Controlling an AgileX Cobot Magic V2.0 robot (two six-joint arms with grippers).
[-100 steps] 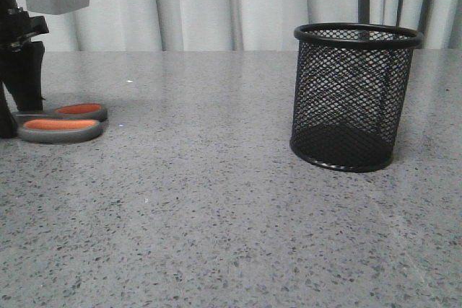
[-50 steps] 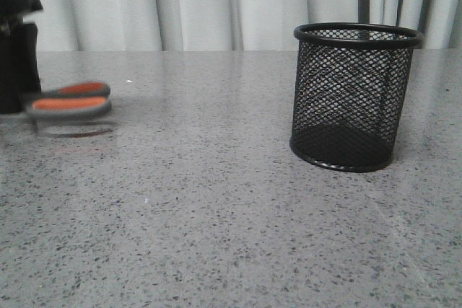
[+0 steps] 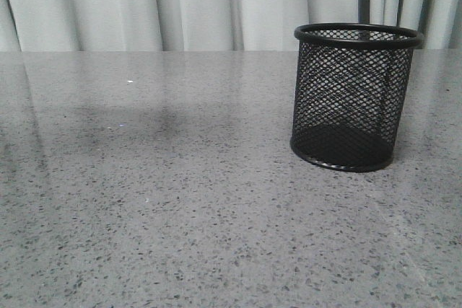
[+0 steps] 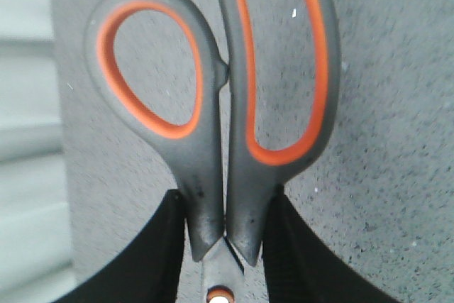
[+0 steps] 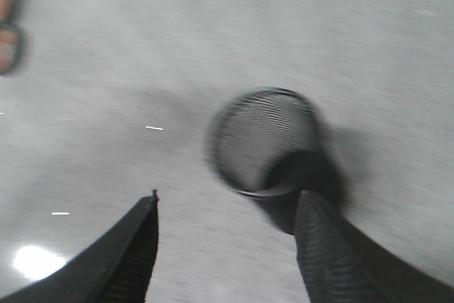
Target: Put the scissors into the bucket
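Observation:
The black wire-mesh bucket [image 3: 356, 97] stands upright on the grey table at the right of the front view; neither arm nor the scissors show there. In the left wrist view my left gripper [image 4: 225, 226] is shut on the scissors [image 4: 213, 104], clamping the base of the dark grey, orange-lined handles just above the orange pivot rivet [image 4: 220, 296]; the blades are hidden. In the right wrist view my right gripper [image 5: 225, 204] is open and empty, high above the table, looking down on the bucket [image 5: 266, 141]. The orange handles [image 5: 7, 23] show blurred at that view's edge.
The grey speckled table [image 3: 180, 200] runs back to pale curtains [image 3: 180, 5]. A faint shadow [image 3: 137, 124] lies on the table's left part.
The left gripper has lifted the scissors off the table and up out of the front view. The bucket has not moved.

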